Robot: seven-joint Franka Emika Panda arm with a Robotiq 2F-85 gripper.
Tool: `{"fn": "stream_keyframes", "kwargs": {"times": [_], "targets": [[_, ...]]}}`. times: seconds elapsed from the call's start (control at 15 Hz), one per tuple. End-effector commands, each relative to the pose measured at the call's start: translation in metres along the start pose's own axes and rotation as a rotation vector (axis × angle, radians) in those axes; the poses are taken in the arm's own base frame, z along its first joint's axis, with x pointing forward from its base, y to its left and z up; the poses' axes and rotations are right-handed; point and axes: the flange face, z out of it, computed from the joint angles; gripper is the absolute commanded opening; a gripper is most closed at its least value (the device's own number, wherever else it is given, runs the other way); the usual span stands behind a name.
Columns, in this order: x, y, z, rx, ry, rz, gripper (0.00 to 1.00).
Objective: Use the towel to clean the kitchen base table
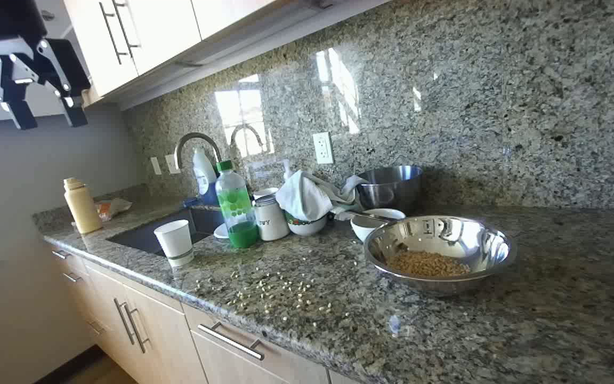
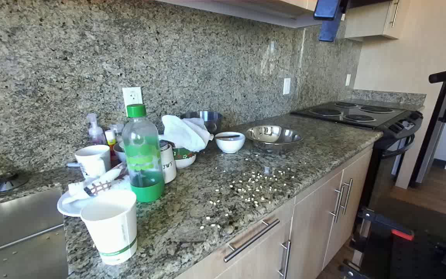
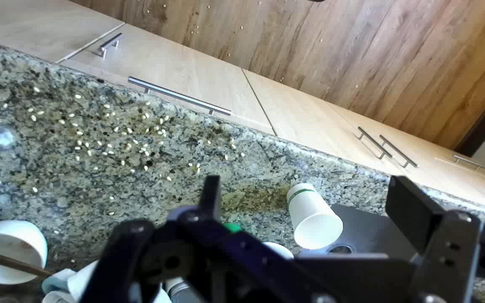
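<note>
A pale grey-white towel (image 1: pixel 307 196) lies draped over a decorated bowl beside a white jar, and also shows in an exterior view (image 2: pixel 187 133). In the wrist view part of the towel (image 3: pixel 59 281) shows at the lower left; the gripper hides the rest. Pale grains (image 1: pixel 299 301) are scattered on the granite countertop (image 1: pixel 435 330) near its front edge, seen in all views (image 2: pixel 261 188) (image 3: pixel 143 149). My gripper (image 1: pixel 50 118) is open and empty, high above the counter, apart from the towel. Its fingers (image 3: pixel 305 180) are spread wide in the wrist view.
A white paper cup (image 1: pixel 175 241) and a green-capped bottle (image 1: pixel 237 208) stand near the sink (image 1: pixel 150 234). A steel bowl of grain (image 1: pixel 440 248), a white bowl (image 2: pixel 230 143) and a deeper steel bowl (image 1: pixel 392 184) stand farther along. Upper cabinets (image 1: pixel 163 32) overhang the counter. A stove (image 2: pixel 356 112) is at the far end.
</note>
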Motion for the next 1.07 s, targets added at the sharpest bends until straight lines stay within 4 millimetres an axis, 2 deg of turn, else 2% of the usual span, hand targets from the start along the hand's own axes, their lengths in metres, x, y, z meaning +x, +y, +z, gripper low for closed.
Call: {"fn": "stream_keyframes", "kwargs": {"times": [0.0,0.47,0.6,0.73,1.0], "targets": [[0.0,0.0,-0.001,0.0,-0.001,0.0,1.0],[0.0,0.0,-0.001,0.0,-0.001,0.0,1.0],[0.008,0.006,0.0,0.0,-0.009,0.01,1.0],[0.02,0.017,0.003,-0.003,-0.019,0.023,1.0],[0.055,0.054,0.012,-0.005,-0.028,0.037,1.0]]}}
